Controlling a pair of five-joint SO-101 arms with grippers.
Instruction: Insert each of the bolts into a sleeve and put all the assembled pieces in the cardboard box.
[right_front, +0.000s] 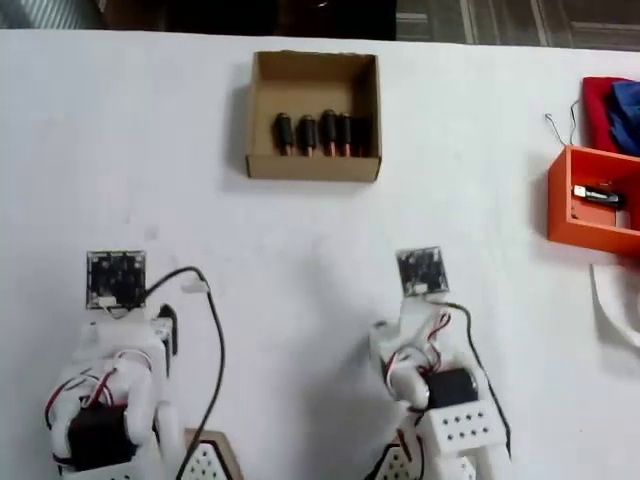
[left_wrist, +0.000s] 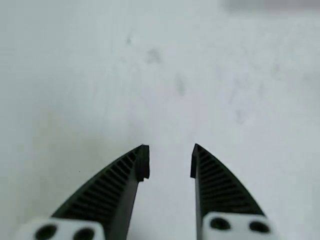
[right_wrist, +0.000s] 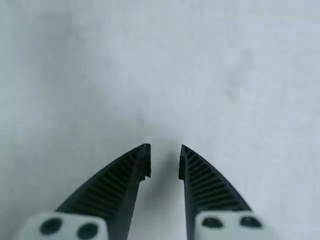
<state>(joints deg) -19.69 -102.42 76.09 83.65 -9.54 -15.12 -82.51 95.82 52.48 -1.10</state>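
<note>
The cardboard box (right_front: 262, 110) stands at the far middle of the white table. Inside it, several dark bolt-and-sleeve pieces (right_front: 320, 134) lie side by side in a row along its near wall. Both arms are folded back at the near edge, well short of the box: the left arm (right_front: 110, 400) near the left corner, the right arm (right_front: 435, 385) right of centre. My left gripper (left_wrist: 170, 161) hangs open over bare table, nothing between its black ribbed fingers. My right gripper (right_wrist: 165, 161) is also open, by a narrower gap, and holds nothing.
An orange bin (right_front: 575, 215) with a small black item in it sits at the right edge. Red and blue cloth (right_front: 610, 110) lies behind it and a white object (right_front: 612, 305) in front. A black cable (right_front: 215, 350) loops beside the left arm.
</note>
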